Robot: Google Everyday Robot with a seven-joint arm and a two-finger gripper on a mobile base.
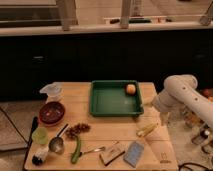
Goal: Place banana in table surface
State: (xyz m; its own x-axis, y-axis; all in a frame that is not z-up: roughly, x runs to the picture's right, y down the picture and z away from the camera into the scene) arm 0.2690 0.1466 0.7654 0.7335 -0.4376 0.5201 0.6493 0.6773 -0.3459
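Note:
The banana (147,130) is a small pale yellow fruit lying on the light wooden table surface (110,127), near its right edge, in front of the green tray (114,98). A round orange fruit (131,89) sits in the tray's far right corner. My gripper (163,120) hangs from the white arm (181,95) at the table's right edge, just right of and slightly above the banana, not touching it.
A red bowl (51,112), a clear cup (52,92), a green cup (40,136), a spoon (57,143), a dark grape bunch (77,130), a long green vegetable (76,149), a fork (92,149), a brown block (112,153) and a blue sponge (134,153) lie on the table.

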